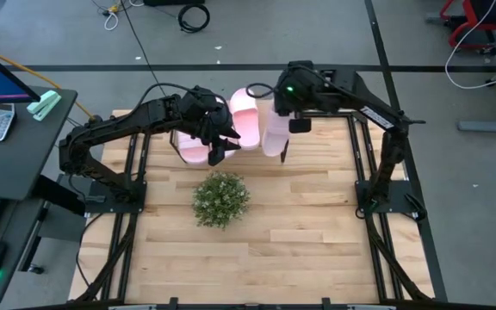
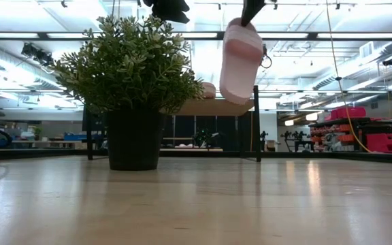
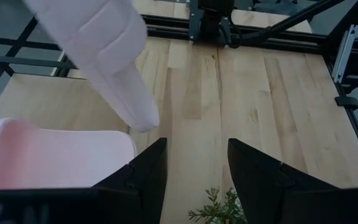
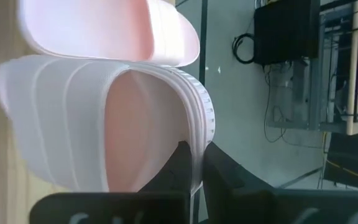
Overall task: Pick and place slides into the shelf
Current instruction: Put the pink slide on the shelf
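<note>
The right gripper (image 4: 194, 163) is pinching a dangling slide (image 2: 240, 60) by its edge; it may slip. Left gripper (image 3: 194, 180) jaws are gaping empty.

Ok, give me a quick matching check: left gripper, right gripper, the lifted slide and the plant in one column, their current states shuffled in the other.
Things:
1. left gripper
2. right gripper
3. lifted slide
4. potted plant

States:
A. stands near the middle of the table
B. open and empty
C. hangs in the air, clear of the table
D. shut on the lifted slide's edge

Pairs: 1-B, 2-D, 3-C, 4-A
</note>
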{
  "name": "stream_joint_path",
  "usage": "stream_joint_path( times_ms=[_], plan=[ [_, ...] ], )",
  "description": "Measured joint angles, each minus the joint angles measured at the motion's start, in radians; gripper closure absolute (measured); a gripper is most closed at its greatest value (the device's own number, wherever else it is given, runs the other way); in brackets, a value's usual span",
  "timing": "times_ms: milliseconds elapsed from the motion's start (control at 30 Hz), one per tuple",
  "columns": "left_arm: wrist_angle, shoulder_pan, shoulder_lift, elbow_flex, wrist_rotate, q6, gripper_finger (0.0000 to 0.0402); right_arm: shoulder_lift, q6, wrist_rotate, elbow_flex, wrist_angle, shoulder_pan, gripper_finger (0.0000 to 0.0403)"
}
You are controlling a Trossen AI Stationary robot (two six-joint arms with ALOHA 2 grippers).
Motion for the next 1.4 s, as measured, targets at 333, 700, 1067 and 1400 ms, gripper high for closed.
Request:
stream_joint_path(
  times_ms=[333, 700, 1067, 1400],
  plan=[
    [-0.003, 0.000, 0.000, 0.000, 0.000, -0.004, 0.0226, 0.087, -0.104, -0.013, -0.001, 0.112, -0.081, 0.0384],
    [-0.008, -0.002, 0.000, 0.000, 0.000, -0.004, 0.0229, 0.104, -0.147, -0.015, -0.001, 0.208, -0.117, 0.0384],
    [-0.011, -0.002, 0.000, 0.000, 0.000, -0.009, 0.0230, 0.162, -0.148, 0.002, 0.000, 0.208, -0.146, 0.0384],
    [-0.043, -0.003, 0.000, 0.000, 0.000, -0.009, 0.0228, 0.211, -0.152, -0.005, 0.000, 0.209, -0.183, 0.0384]
  ],
)
